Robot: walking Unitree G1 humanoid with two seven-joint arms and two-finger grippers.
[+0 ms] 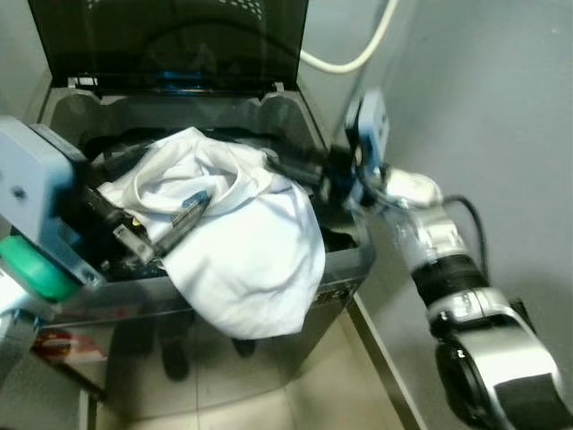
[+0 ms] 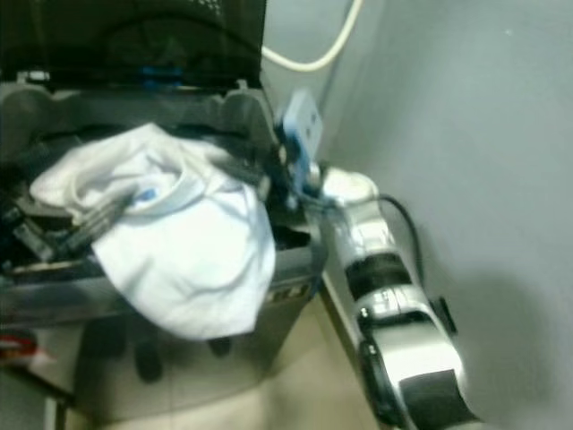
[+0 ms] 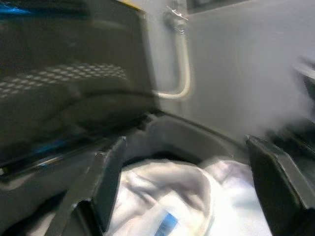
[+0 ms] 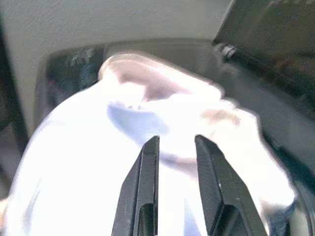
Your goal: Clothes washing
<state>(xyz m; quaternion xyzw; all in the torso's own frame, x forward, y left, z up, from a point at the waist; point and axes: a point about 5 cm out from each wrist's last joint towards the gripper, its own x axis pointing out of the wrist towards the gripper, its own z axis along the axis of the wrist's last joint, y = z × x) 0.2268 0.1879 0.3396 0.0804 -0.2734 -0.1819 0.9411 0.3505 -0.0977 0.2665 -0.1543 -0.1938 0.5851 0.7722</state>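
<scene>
- White garment [image 1: 246, 242], one: draped over the front rim of the washing machine [image 1: 345, 269], about half hanging down the outside front, the rest bunched over the open tub. Soft, limp and light by the look of it; likely to slide off the smooth rim if nudged outward. Best taken at the thick bunched folds near the collar with its small blue label [image 1: 199, 199], then lifted inward
- Left gripper [image 1: 166, 235], one: at the tub's front left, its black fingers [image 3: 106, 182] spread wide, one lying on the cloth; no pinch that I can see
- Right gripper [image 4: 176, 162], one: at the machine's right side, fingers close together with a narrow gap, pointing at the cloth; whether it nips fabric cannot be told
- Lid [image 1: 170, 40], one: dark, standing open at the back
- Hose [image 1: 358, 54], one: pale, curving along the grey wall [image 1: 501, 116] behind
</scene>
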